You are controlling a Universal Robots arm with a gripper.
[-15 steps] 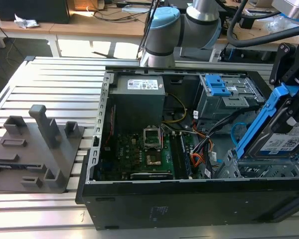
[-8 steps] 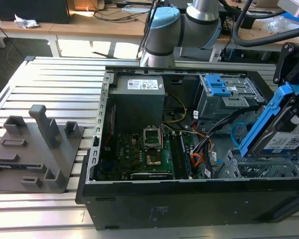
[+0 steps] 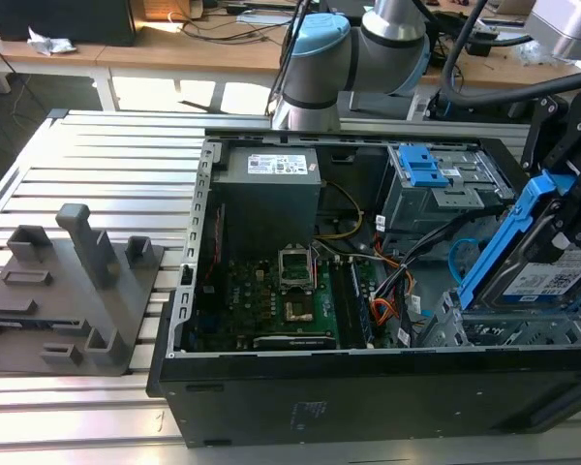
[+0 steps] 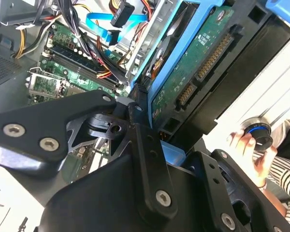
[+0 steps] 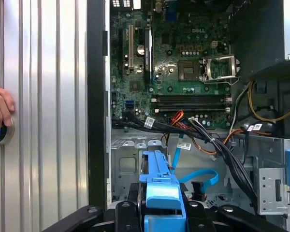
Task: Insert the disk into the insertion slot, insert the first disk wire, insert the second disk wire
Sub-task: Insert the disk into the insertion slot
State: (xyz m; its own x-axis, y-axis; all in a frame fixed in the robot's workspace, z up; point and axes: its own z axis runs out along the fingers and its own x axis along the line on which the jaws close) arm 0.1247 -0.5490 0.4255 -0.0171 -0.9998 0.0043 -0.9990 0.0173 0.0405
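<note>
Lining the disk up square with the slot should matter most (it hangs tilted just above it in the exterior view). In the first wrist view the gripper is pinching the disk, slot just beyond. In the second wrist view the disk sits clamped edgewise.

Slotted aluminium table in the exterior view. Carries an open black computer case from centre to right of the frame, and a grey moulded fixture with upright posts at lower left.
</note>
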